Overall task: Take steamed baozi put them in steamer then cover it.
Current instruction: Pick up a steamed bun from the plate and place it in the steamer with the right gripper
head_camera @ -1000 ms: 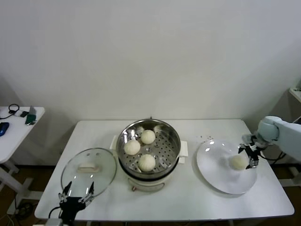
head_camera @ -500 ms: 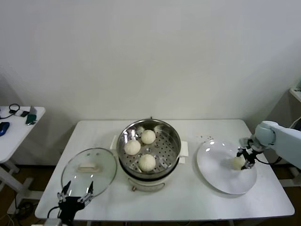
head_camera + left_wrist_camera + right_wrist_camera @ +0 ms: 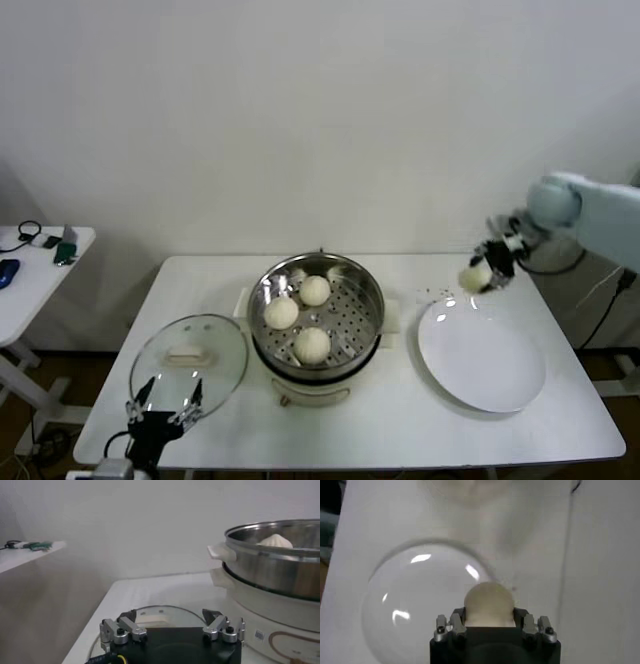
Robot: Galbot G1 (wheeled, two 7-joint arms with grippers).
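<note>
While the right tool (image 3: 484,268) carries the last baozi (image 3: 474,276) clenched above the plate (image 3: 482,360), a slack grip could drop it short of the steamer (image 3: 316,303); the left tool (image 3: 160,410) waits released by the cover (image 3: 189,357).

Even bright light, soft blur

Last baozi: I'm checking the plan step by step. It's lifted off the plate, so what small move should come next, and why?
Probably carry it toward the robot's left, over the steamer. The right end effector is shut on the fourth baozi above the bare plate; three baozi sit in the steamer, leaving bare floor on its right. The cover lies by the open left end effector.
</note>
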